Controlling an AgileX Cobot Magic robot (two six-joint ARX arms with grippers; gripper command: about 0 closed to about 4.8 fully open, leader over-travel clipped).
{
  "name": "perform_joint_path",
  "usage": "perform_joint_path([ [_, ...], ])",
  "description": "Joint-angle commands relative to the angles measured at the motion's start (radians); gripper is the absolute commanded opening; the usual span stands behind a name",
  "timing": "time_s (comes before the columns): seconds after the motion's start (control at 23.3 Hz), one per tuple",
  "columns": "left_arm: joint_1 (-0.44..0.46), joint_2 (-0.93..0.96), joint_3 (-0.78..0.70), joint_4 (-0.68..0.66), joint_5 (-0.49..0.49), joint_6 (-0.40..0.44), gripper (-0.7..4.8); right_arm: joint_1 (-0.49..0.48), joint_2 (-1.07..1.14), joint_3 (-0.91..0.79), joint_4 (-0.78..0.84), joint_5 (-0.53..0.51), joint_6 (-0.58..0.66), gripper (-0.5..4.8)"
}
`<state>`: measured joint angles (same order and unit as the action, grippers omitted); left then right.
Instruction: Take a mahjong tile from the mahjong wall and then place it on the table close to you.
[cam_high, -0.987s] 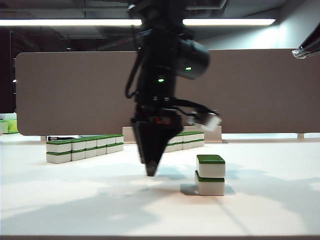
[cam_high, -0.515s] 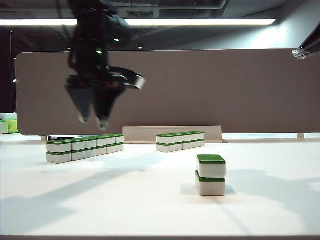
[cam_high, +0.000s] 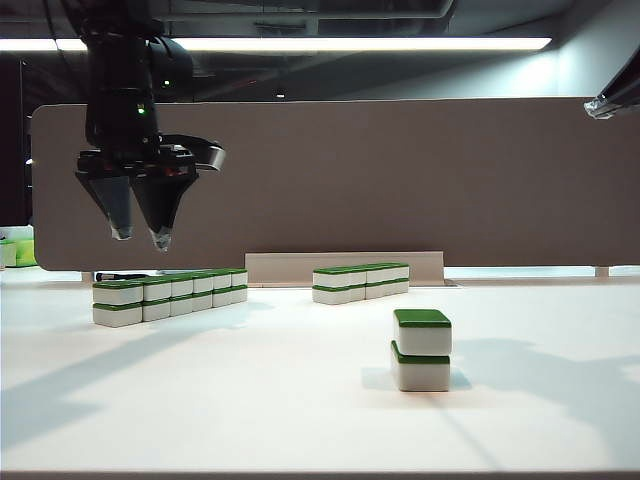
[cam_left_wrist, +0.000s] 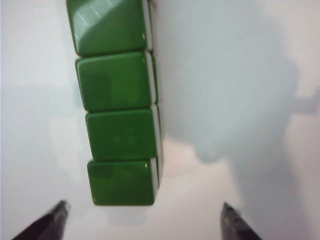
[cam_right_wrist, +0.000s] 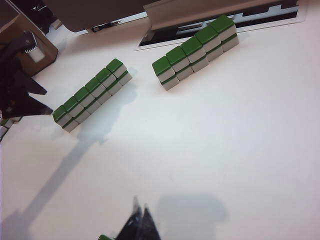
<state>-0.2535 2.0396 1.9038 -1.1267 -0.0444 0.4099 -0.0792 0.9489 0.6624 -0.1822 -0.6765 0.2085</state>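
So the left gripper (cam_high: 140, 236) is hanging in the air with its jaws spread wide, nothing in them. The mahjong wall (cam_high: 168, 296) sits right below it on the table (cam_high: 300, 400), well under the fingertips (cam_left_wrist: 55, 212), near end lined up between them. Off to its right there's a shorter row (cam_high: 360, 281), then a lone two-tile stack (cam_high: 421, 350) closer to the front. The right gripper (cam_right_wrist: 139, 220) is up high on the far right, fingers pinched together on nothing.
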Motion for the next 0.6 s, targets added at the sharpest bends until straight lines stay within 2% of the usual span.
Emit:
perform_joint_path([
  [0.04, 0.025, -0.003, 0.0, 0.044, 0.056, -0.003, 3.94, 0.001, -0.003, 0.007, -0.006, -0.003, -0.003, -0.01],
  [0.21, 0.056, 0.002, -0.001, 0.072, 0.069, -0.003, 3.94, 0.03, -0.003, 0.007, -0.007, -0.048, -0.003, -0.01],
  [0.39, 0.064, 0.043, -0.001, 0.066, 0.072, -0.006, 3.94, 0.138, -0.003, 0.007, -0.008, -0.129, -0.003, -0.01],
  [0.6, 0.064, 0.07, -0.001, 0.052, 0.071, -0.006, 3.95, 0.223, -0.003, 0.007, -0.009, -0.155, -0.003, -0.01],
])
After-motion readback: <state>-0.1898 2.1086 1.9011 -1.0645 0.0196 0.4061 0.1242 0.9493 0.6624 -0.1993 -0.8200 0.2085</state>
